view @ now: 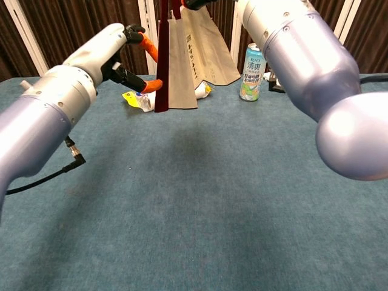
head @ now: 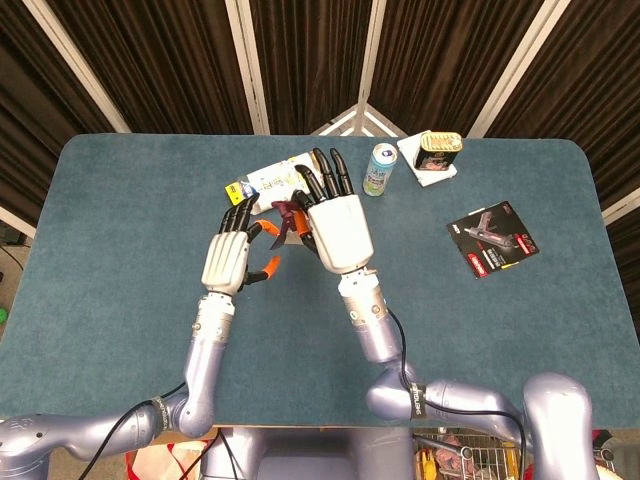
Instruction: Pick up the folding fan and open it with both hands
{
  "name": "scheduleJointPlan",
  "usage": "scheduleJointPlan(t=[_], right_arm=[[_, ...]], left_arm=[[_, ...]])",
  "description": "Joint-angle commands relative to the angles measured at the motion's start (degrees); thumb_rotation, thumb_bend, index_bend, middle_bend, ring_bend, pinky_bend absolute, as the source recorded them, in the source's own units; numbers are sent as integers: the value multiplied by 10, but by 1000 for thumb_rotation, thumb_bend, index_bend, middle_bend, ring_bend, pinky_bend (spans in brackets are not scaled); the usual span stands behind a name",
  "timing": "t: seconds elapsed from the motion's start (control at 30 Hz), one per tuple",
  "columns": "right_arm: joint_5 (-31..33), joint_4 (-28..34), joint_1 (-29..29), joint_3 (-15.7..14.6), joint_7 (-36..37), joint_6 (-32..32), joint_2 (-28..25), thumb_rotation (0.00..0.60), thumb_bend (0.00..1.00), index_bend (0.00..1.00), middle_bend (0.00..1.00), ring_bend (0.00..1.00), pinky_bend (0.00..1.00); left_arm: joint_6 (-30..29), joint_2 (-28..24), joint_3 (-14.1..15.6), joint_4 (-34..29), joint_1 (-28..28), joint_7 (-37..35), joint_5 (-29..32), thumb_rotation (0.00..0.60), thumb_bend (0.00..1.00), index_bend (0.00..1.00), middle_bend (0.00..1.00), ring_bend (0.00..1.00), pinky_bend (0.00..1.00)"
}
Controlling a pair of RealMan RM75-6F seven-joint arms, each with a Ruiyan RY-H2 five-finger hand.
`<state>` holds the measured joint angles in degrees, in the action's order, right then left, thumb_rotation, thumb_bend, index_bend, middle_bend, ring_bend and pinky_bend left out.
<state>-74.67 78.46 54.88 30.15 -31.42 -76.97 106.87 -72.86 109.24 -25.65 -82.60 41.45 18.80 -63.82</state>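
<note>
The folding fan [view: 182,60] hangs upright above the table, partly spread, with a dark red outer guard [view: 162,66] and tan paper leaves. My right hand [head: 335,228] holds it by its top end; in the chest view only that hand's forearm [view: 291,54] shows fully. From overhead the fan [head: 287,214] is a small dark red shape between both hands. My left hand [head: 235,258] [view: 130,51] is at the red guard's left edge with orange fingertips [view: 153,85] spread apart. I cannot tell whether they touch the guard.
A white and yellow snack packet [head: 270,180] lies behind the hands. A green can [head: 379,168] and a tin [head: 438,148] on a white napkin stand at the back. A dark card [head: 492,240] lies at the right. A black cable [view: 60,167] trails at the left.
</note>
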Motion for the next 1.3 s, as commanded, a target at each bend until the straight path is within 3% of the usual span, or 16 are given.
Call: scheduleJointPlan(t=[0.03,0.27,0.43,0.63,1.3], right_arm=[[2,5,1,0,-2,-2,-2,600,721,752,258,28,0],[4,18,2,-1,-4,-5,-8,600,721,752,258,28,0],[3,24,3,-3,-4,-6,-13,600,719,752,258,28,0],[7,26,-2,-8,-2,-8,-19,600,720,752,258,28,0],[15,19,-34,-39,1,-16,-46,600,721,752,258,28,0]], left_arm=[[1,8,0,9,5,-1,2,600,424,459,16,0,0],[3,22,-2,23,16,-4,6,600,452,490,26,0,0],[-3,29,-2,27,22,-7,2,600,585,573,57,0,0],[-15,25,-1,25,20,-10,-10,600,664,616,83,0,0],[-36,-38,8,-24,-7,-13,-25,600,679,629,87,0,0]])
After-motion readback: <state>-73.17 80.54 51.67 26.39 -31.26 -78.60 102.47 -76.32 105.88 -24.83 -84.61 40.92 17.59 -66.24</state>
